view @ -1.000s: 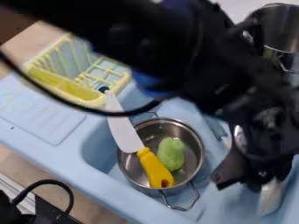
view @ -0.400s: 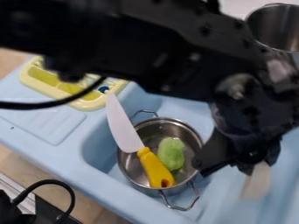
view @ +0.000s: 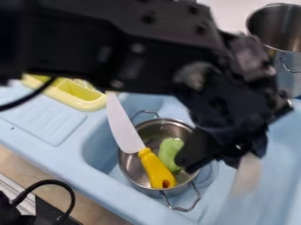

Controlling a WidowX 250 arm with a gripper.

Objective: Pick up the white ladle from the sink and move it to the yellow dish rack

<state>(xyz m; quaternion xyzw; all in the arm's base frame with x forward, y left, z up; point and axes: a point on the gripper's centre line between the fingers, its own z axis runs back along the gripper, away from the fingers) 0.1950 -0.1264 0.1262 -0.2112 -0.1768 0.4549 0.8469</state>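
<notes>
Gripper (view: pixel 217 165) over R part of the small metal pot (view: pixel 130 169), in view; contact w/ pot unclear. Jaws: can't tell if wide or narrow. Blurry pale piece (view: pixel 247 176) hangs just below gripper, can't ID it or tell if held. Green soft-looking obj (view: pixel 169 153) in pot, partly behind gripper. Toy knife (view: pixel 125 129) lies across pot: yellow handle inside rim, white blade out over the rim, tip near the yellow rack. Pot sits in basin of blue toy sink (view: pixel 108 195), near its lower edge in view, wire handles on opp. sides.

Rest: yellow rack (view: pixel 76 96) at sink's upper L, part hidden by arm; ribbed drainboard (view: pixel 47 121) at L edge; tall metal pot (view: pixel 276 26) by sink's upper R corner; black cable (view: pixel 50 183) off lower L edge.
</notes>
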